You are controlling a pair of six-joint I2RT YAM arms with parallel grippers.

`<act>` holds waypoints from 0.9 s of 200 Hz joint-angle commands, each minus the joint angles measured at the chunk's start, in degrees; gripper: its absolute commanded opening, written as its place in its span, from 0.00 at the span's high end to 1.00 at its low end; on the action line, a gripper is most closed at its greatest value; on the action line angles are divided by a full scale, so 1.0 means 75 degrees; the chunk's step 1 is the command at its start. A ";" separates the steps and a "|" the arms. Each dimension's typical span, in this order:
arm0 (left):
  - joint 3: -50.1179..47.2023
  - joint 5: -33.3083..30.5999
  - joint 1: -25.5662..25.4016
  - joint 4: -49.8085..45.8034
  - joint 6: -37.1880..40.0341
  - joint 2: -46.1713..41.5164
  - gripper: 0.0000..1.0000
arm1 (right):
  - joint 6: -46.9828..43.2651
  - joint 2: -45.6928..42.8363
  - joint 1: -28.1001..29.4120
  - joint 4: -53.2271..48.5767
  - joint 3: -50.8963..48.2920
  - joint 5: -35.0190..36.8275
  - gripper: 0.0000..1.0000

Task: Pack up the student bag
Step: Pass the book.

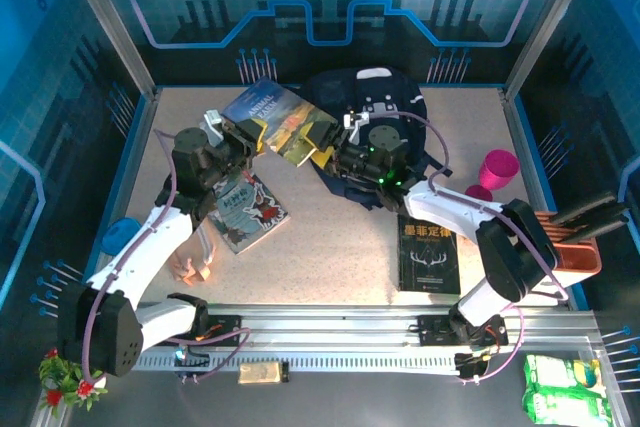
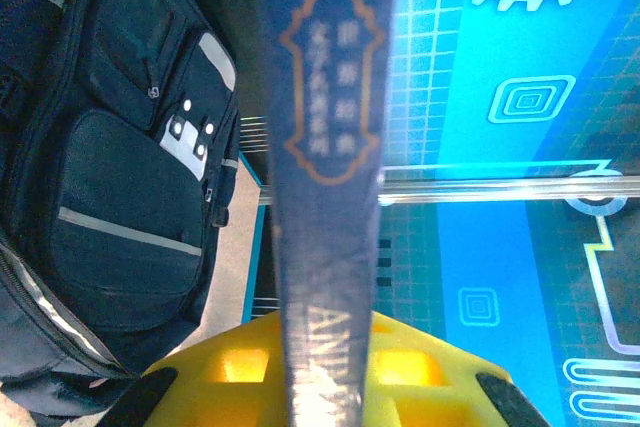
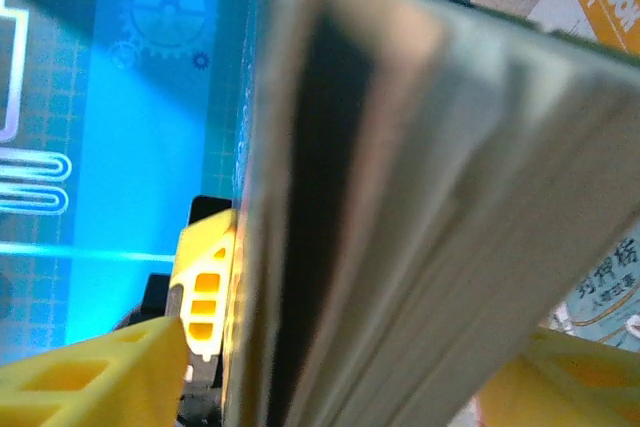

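Jaws: left jaws clenched on the spine edge of a blue book, yellow fingers on either side of it. Right jaws straddle the opposite, page-side edge of the same book. They don't press on it yet but stand just off. Book is held off the worktop by the left arm, tilted.

Student bag lies at the far middle of the worktop, just behind the book and the right wrist. Left wrist view shows its front pockets and grey-white patches. Can't see whether the main zip is open.

Handling, my read: the bag is soft fabric, bulky, and light while empty. Its mouth will likely flop shut, and the bag will slide if the book is shoved against it. Best hold is a firmer part, such as the zip edge of the opening or a strap. 1 arm lifts there while the other feeds the book in spine first. Book is stiff but the cover looks glossy, so a loose hold could slip.

2 more books lie flat nearer the arms: pale book and black book.
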 commanded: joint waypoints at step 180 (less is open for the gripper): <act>0.0764 -0.0385 -0.0328 -0.3061 0.4650 0.0256 0.08 | -0.2908 -0.1746 -0.1440 -0.3601 -0.0138 0.0955 0.96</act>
